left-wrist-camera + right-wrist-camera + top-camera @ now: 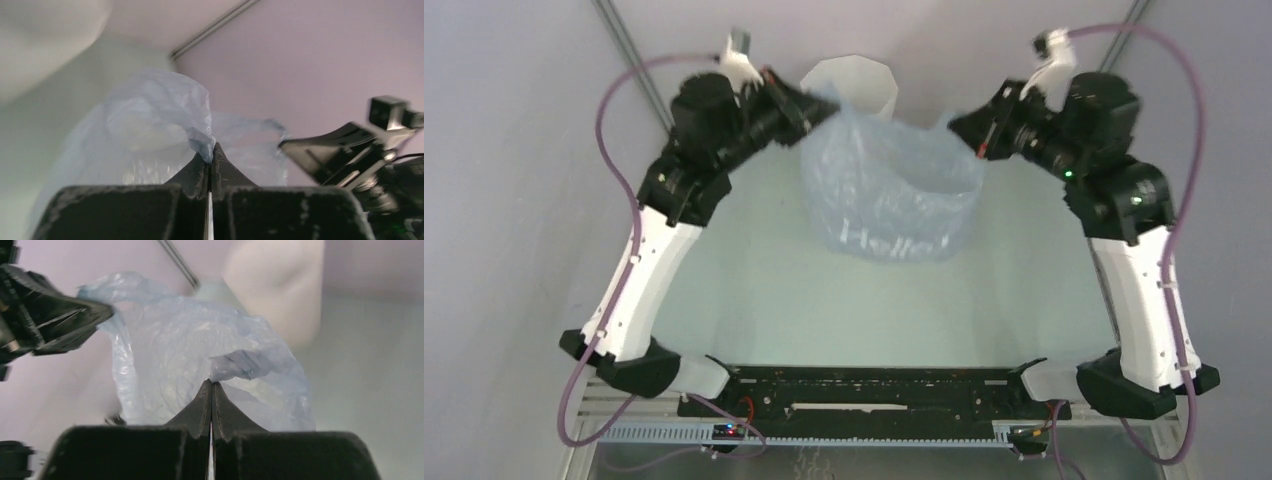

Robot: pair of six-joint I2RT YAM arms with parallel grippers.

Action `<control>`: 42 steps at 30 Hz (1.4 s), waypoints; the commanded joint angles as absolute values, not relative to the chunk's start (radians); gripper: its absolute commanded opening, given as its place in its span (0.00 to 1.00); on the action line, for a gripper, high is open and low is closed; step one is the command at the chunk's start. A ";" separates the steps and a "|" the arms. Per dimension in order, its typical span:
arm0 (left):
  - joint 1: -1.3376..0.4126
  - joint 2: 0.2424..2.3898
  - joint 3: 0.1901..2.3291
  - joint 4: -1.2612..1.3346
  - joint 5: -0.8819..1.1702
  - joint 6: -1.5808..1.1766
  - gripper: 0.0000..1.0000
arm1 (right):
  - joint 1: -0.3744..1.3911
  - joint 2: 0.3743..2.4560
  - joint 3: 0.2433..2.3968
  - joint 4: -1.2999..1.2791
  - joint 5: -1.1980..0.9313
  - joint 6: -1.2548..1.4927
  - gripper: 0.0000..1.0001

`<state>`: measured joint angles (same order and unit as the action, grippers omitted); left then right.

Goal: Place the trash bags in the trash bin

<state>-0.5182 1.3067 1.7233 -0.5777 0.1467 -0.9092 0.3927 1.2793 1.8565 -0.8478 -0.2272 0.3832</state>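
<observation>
My left gripper (824, 110) and right gripper (957, 124) each pinch the trash bag (889, 195) stretched between them, screening the trash bin (856, 82) behind.

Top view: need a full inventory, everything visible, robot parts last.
trash bag: one, translucent pale blue with white "Hello" lettering, far centre, stretched between the two arms in front of the bin
trash bin: one, white, far centre, behind the bag, partly hidden by it
table: one, pale, under everything
cables: two, purple, one looping off each arm
mounting bar: one, black, near edge between the arm bases
left arm: one, white and black, left of the bag, jaws shut on the bag's top left edge
right arm: one, white and black, right of the bag, jaws shut on its top right edge
</observation>
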 commanded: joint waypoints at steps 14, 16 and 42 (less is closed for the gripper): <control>-0.606 0.683 0.565 -0.434 0.070 -1.117 0.00 | 0.579 0.775 0.790 -0.692 -0.285 0.485 0.00; -0.599 0.648 0.603 -0.440 0.050 -1.110 0.00 | 0.567 0.736 0.838 -0.683 -0.256 0.477 0.00; -0.612 0.562 0.494 -0.479 0.074 -1.180 0.00 | 0.544 0.681 0.733 -0.726 -0.288 0.560 0.00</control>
